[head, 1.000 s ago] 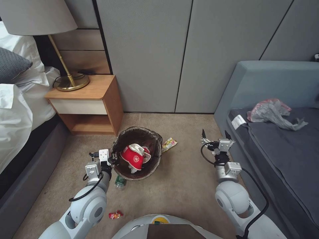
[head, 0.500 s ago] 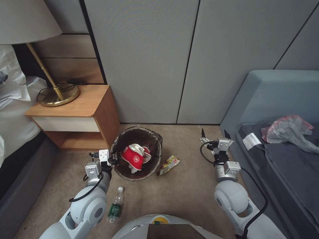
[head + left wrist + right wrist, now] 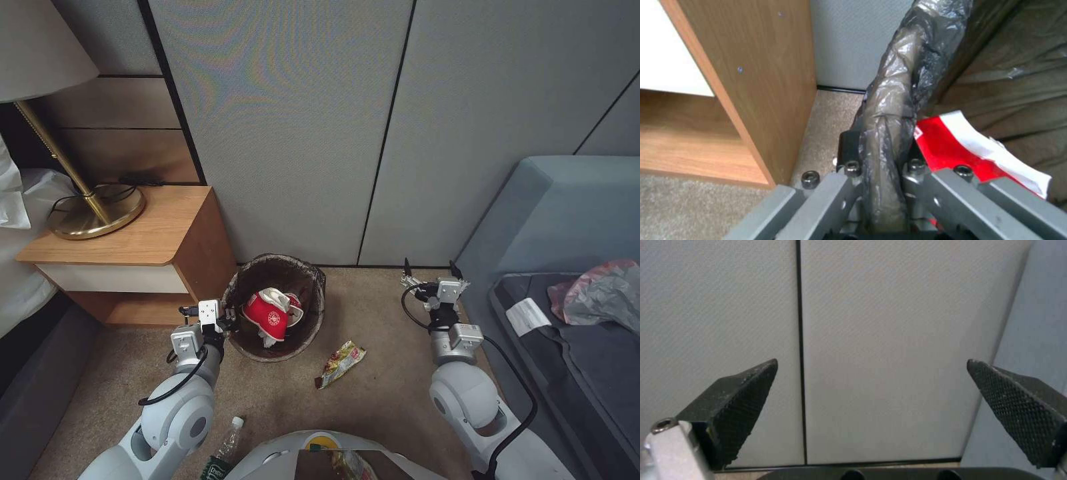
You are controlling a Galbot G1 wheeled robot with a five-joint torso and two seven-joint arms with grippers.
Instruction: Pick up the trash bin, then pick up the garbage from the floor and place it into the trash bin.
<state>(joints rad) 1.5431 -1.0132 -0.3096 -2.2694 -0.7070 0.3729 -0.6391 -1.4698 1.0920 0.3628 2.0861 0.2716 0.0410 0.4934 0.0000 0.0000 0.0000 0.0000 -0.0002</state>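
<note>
The trash bin (image 3: 315,283), lined with a dark bag, hangs tilted from my left gripper (image 3: 228,321), which is shut on its near rim. The left wrist view shows the fingers (image 3: 849,166) clamping the bag-covered rim (image 3: 902,83). Garbage inside includes a red-and-white paper cup (image 3: 267,318) (image 3: 951,150) and crumpled white tissue (image 3: 273,296). On the carpet lie a yellow snack wrapper (image 3: 341,362) just right of the bin and a small plastic bottle (image 3: 223,450) by my left arm. My right gripper (image 3: 430,268) (image 3: 872,361) is open and empty, facing the wall.
A wooden nightstand (image 3: 133,247) (image 3: 764,83) with a brass lamp (image 3: 93,213) stands close to the bin's left. A grey-blue daybed (image 3: 567,200) with a crumpled plastic bag (image 3: 600,293) borders the right. Grey wall panels (image 3: 300,133) close off the front.
The whole picture has shifted: the camera has moved toward the wall. The wrapper and bottle now sit lower in view. The bin stays in my left gripper; the right gripper stays open.
</note>
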